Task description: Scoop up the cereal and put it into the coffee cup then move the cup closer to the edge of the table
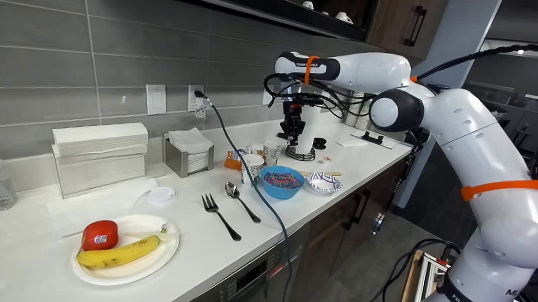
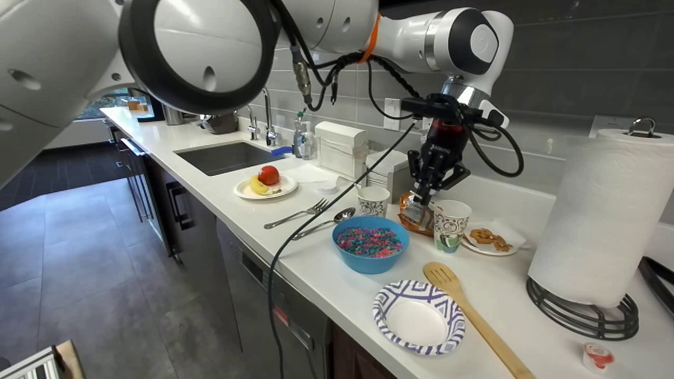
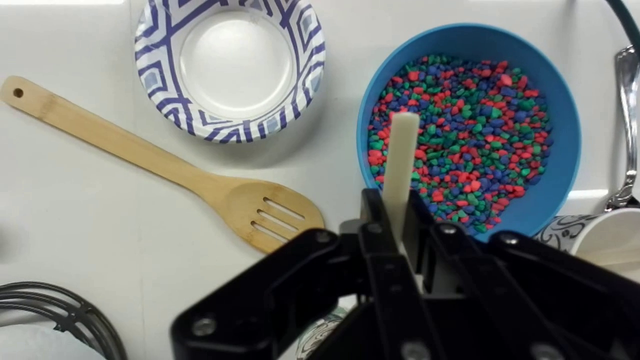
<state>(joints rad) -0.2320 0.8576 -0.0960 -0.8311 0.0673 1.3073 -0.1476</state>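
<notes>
— Your gripper (image 3: 394,200) is narrow, its fingers pinching a pale stick (image 3: 401,145), probably a utensil's handle; you can make out only one end.

— Expect that stick to be light, stiff and slick, so you need a firm pinch or it may twist as you dig.

— Close by stands a paper cup (image 2: 452,223), and a second paper cup (image 2: 373,202) sits just beside the blue bowl (image 3: 565,155). Which one is your coffee cup, you can't tell.

— Either should be thin and easily crushed: take it low on the wall, squeezing lightly.

— Your cereal (image 3: 465,145) lies in that bowl, loose red, blue and green bits.

— They look dry, hard and light, likely to roll off a tilted load. Scoop shallow and carry level.

— The front edge of the table (image 2: 316,268) lies past the bowl, for sliding the cup last.
</notes>
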